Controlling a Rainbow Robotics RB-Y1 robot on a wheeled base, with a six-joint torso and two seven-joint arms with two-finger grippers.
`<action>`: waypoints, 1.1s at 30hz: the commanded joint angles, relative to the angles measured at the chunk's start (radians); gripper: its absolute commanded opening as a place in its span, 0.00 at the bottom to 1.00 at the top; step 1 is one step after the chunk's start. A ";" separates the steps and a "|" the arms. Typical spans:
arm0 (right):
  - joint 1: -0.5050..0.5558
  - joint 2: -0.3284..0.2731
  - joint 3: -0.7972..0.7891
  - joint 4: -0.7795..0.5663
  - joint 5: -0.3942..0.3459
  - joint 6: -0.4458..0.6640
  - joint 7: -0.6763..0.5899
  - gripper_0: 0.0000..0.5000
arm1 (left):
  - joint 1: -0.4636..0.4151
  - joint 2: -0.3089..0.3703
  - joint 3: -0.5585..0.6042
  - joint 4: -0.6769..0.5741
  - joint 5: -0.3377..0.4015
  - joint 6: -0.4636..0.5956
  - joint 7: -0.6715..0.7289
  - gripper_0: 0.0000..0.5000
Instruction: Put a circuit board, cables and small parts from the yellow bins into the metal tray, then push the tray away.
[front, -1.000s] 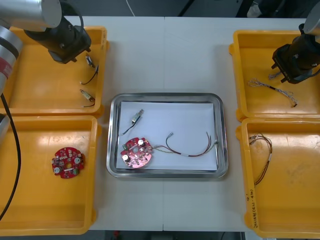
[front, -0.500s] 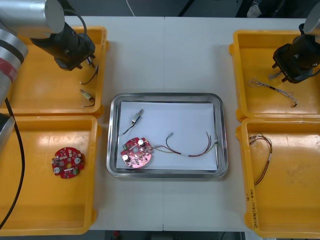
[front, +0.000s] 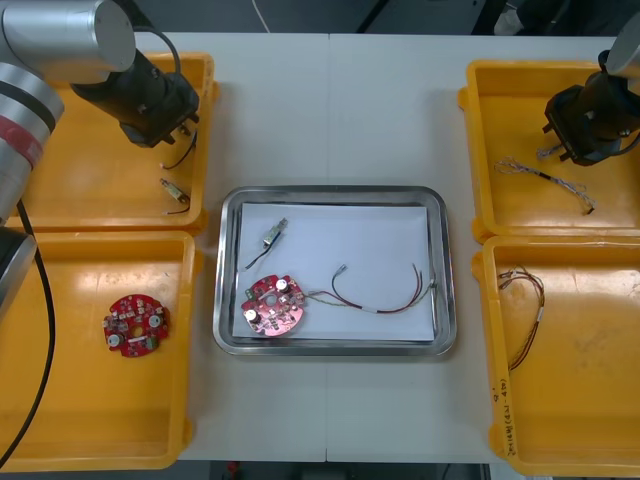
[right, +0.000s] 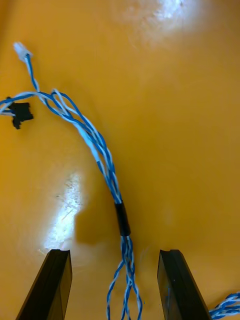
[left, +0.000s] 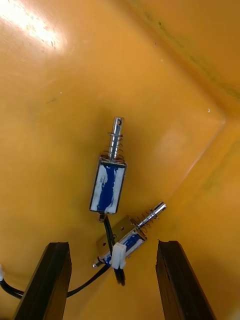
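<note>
Left gripper (left: 112, 285), fingers spread, small metal parts (left: 107, 185) lying just ahead between them: we advise straddling one alone before closing; right gripper (right: 117, 287), likewise spread, hovers astride the twisted blue and white cable (right: 122, 220).

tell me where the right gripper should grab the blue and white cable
Grip the black sleeve, where the strands of the cable are bundled into one. Come down from above: it lies flat on the bin floor, with the open fingers of the right gripper either side of it.

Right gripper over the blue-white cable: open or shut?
Open. On the right gripper the fingers stand wide apart; the twisted blue and white cable lies between them on the yellow bin floor, clear of both.
</note>
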 joint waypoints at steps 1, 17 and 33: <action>0.023 0.000 -0.022 -0.015 -0.018 -0.011 0.007 1.00 | -0.008 -0.013 -0.027 -0.011 0.021 -0.013 -0.038 1.00; 0.075 0.020 -0.023 -0.017 -0.039 -0.016 0.001 1.00 | -0.004 -0.013 -0.030 -0.011 0.013 0.012 -0.045 0.00; 0.118 0.034 -0.016 -0.015 -0.064 -0.015 0.007 0.09 | 0.007 0.038 -0.030 -0.011 0.033 0.038 -0.061 0.00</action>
